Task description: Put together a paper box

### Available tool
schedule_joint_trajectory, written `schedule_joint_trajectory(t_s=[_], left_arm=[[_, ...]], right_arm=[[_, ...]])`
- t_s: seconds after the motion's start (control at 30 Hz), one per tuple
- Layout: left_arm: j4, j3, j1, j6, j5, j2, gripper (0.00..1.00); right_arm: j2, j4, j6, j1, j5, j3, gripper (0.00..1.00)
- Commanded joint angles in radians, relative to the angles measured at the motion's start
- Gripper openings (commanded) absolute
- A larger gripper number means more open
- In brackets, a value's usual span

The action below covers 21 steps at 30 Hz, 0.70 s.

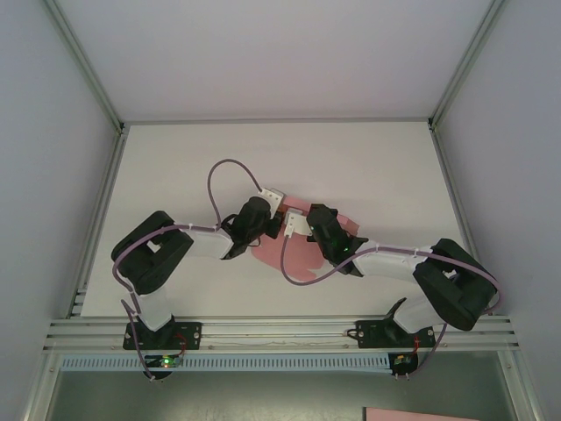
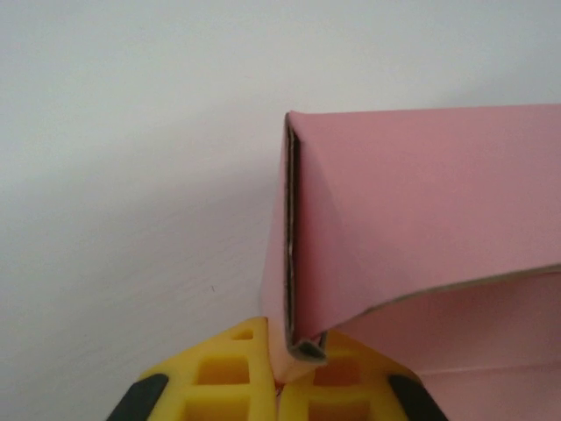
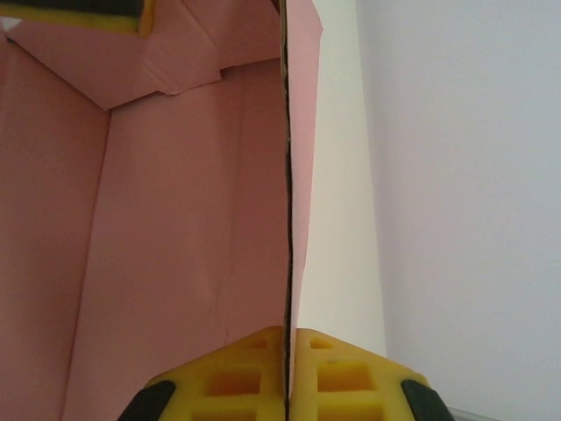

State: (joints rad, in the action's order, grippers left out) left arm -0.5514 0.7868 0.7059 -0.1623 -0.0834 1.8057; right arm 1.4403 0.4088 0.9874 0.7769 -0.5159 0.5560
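The pink paper box (image 1: 296,254) lies partly folded at the middle of the white table, between the two wrists. My left gripper (image 2: 285,373) is shut on a folded corner of the paper box (image 2: 421,210), where two layers of board meet between the yellow fingers (image 2: 223,377). In the right wrist view my right gripper (image 3: 286,368) is shut on a thin upright wall of the paper box (image 3: 175,219), seen edge-on. A yellow fingertip of the other gripper (image 3: 96,13) shows at the top left of that view. From above, both wrists hide part of the sheet.
The white table (image 1: 175,175) is walled by pale panels (image 1: 53,132) on the left, back and right. An aluminium rail (image 1: 280,329) carries both arm bases at the near edge. A purple cable (image 1: 223,171) loops above the left wrist. Another pink sheet (image 1: 421,414) lies below the rail.
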Motion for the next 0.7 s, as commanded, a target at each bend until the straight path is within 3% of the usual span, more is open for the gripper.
schedule_joint_trajectory(t_s=[0.0, 0.07, 0.17, 0.27, 0.5, 0.57, 0.6, 0.67], left_arm=[[0.022, 0.067, -0.003, -0.066, -0.343, 0.061, 0.00], [0.071, 0.086, 0.014, -0.101, -0.508, 0.070, 0.00], [0.110, 0.077, 0.019, -0.144, -0.623, 0.076, 0.00], [0.225, 0.096, 0.020, -0.199, -0.701, 0.088, 0.00], [0.441, 0.144, 0.020, -0.361, -0.835, 0.099, 0.00], [0.634, 0.207, 0.020, -0.509, -0.929, 0.116, 0.00], [0.682, 0.231, 0.018, -0.515, -0.947, 0.125, 0.00], [0.633, 0.215, 0.019, -0.498, -0.927, 0.129, 0.00]], right_arm=[[-0.011, -0.183, -0.051, 0.031, 0.121, -0.005, 0.00], [-0.019, -0.222, -0.071, 0.030, 0.117, 0.005, 0.00], [-0.056, -0.302, -0.112, 0.015, 0.165, 0.020, 0.00], [-0.092, -0.378, -0.165, -0.016, 0.228, 0.044, 0.00], [-0.069, -0.435, -0.209, -0.050, 0.238, 0.082, 0.00], [-0.051, -0.448, -0.220, -0.057, 0.250, 0.096, 0.00], [-0.045, -0.455, -0.225, -0.060, 0.265, 0.100, 0.00], [-0.036, -0.459, -0.231, -0.068, 0.281, 0.108, 0.00]])
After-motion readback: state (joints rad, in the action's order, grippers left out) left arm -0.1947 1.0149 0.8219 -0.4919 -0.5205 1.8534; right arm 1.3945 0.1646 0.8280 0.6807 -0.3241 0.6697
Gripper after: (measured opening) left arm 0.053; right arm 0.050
